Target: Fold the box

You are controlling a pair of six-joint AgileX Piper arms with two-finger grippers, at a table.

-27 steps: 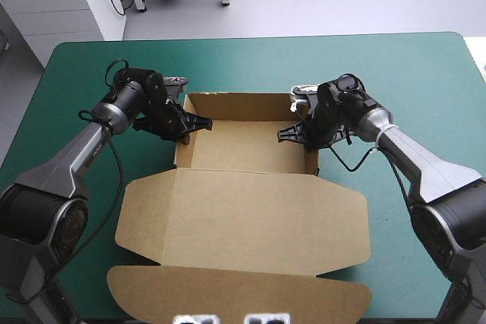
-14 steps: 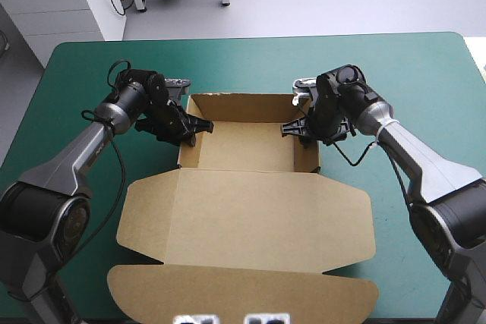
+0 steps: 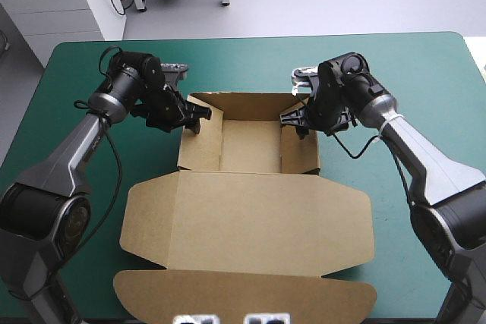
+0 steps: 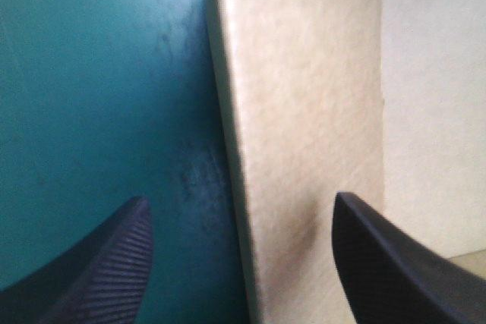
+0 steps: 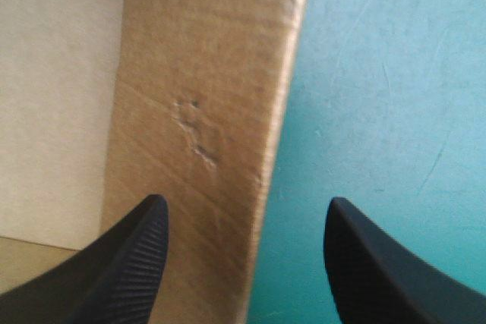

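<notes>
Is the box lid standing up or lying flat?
Lying flat. The box has its walls raised at the far end, but its lid spreads open on the teal-green cover.

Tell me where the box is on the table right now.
In the high view the box lies mid-table on the teal-green cover, its walled tray between the left gripper and the right gripper, its lid flat toward the near edge.

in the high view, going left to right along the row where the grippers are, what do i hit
left gripper → floor of the box → right gripper; each gripper is open and straddles a side wall.
</notes>
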